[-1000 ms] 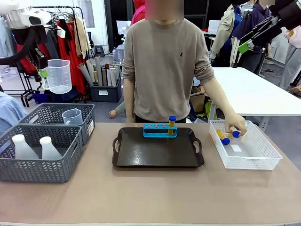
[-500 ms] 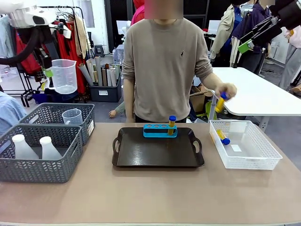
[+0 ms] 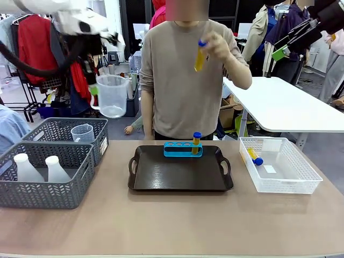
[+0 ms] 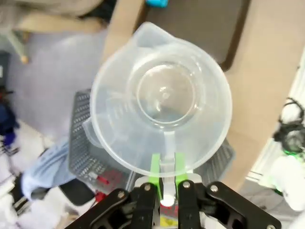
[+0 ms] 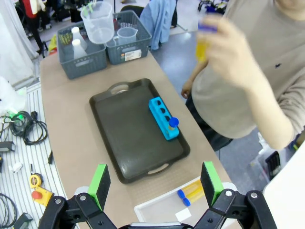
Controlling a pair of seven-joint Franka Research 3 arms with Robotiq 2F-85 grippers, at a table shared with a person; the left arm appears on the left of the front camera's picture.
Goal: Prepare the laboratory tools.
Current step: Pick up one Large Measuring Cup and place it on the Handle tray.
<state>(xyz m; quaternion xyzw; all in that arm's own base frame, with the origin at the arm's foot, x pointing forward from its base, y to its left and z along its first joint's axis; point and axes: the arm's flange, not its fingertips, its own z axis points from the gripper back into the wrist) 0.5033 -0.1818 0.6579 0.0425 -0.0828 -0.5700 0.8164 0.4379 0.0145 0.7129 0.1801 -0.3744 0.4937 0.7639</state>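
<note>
Left jaws clamped on beaker [image 3: 112, 95] handle, aloft near counter [image 3: 161, 226] far-left corner. Right jaws apart, idle. Step: beaker transfer. Next: lower upright onto tray [image 3: 161, 180].

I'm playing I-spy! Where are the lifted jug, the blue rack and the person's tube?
jug [image 3: 112, 97], front view, its clear wall.
blue rack [image 3: 180, 152], front view, its front face.
tube [image 3: 199, 60], front view, its yellow middle.

Blue rack [image 3: 180, 149], blk tray [image 3: 177, 174] (grey baskets [image 3: 45, 196]).
</note>
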